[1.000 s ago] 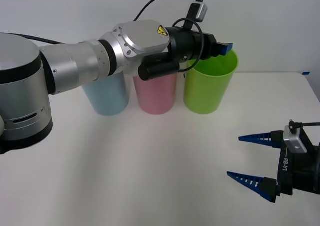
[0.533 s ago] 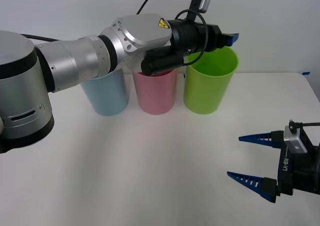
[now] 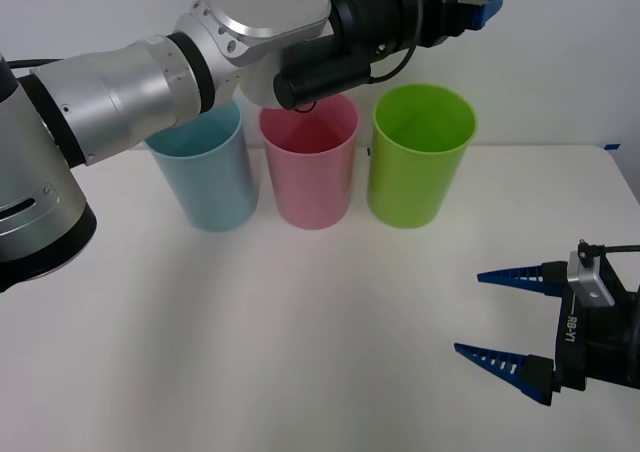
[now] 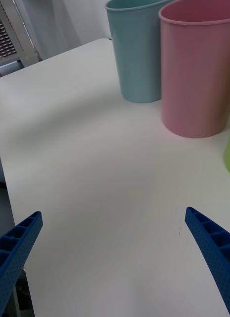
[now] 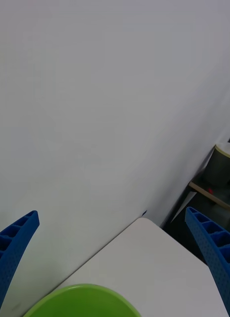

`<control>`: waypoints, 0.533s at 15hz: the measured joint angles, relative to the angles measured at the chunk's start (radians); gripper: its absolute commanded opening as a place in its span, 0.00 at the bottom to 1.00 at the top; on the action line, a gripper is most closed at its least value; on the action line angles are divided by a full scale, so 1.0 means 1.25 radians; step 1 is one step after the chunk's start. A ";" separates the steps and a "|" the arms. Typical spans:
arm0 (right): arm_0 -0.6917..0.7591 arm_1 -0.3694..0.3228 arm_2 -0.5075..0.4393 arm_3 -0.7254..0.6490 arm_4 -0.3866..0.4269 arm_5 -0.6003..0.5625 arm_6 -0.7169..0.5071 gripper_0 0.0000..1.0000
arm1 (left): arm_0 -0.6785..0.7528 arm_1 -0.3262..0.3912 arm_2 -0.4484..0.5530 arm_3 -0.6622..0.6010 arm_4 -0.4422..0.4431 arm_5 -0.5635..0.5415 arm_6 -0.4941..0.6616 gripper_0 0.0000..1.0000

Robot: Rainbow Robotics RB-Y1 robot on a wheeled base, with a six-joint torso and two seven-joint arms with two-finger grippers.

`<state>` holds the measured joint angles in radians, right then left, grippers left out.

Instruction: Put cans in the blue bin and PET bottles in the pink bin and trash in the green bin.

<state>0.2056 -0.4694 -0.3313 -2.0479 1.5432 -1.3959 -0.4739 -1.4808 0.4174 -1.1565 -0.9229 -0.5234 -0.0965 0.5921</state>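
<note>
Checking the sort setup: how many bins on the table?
3, in a row at the table's far side: the blue bin on the left, the pink bin in the middle, the green bin on the right.

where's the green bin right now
In the front view the green bin stands upright at the right end of the row of three bins, next to the pink bin, at the back of the table.

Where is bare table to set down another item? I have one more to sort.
Free: the wide white table stretch before the bins, between them and the open right gripper at the near right. Crowded: the back row, where the light-blue plastic bin, pink plastic bin and lime-green plastic bin stand close together, the open left gripper raised above them.
</note>
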 measured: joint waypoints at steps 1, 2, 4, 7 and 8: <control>0.000 0.000 0.000 0.000 0.000 0.000 0.000 1.00 | 0.017 0.012 0.032 -0.022 -0.001 -0.010 -0.025 1.00; 0.000 0.000 0.000 0.000 0.000 0.000 0.000 1.00 | 0.038 0.021 0.072 -0.039 -0.008 -0.031 -0.046 1.00; 0.000 0.000 0.000 0.000 0.000 0.000 0.000 1.00 | 0.073 0.049 0.139 -0.070 -0.017 -0.083 -0.090 1.00; 0.000 0.000 0.000 0.000 0.000 0.000 0.000 1.00 | 0.129 0.101 0.218 -0.142 -0.028 -0.128 -0.118 1.00; 0.000 0.000 0.000 0.000 0.000 0.000 0.000 1.00 | 0.156 0.119 0.260 -0.172 -0.042 -0.153 -0.123 1.00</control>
<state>0.2055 -0.4694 -0.3313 -2.0478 1.5432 -1.3959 -0.4741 -1.2858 0.5666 -0.8310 -1.1381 -0.5765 -0.2873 0.4379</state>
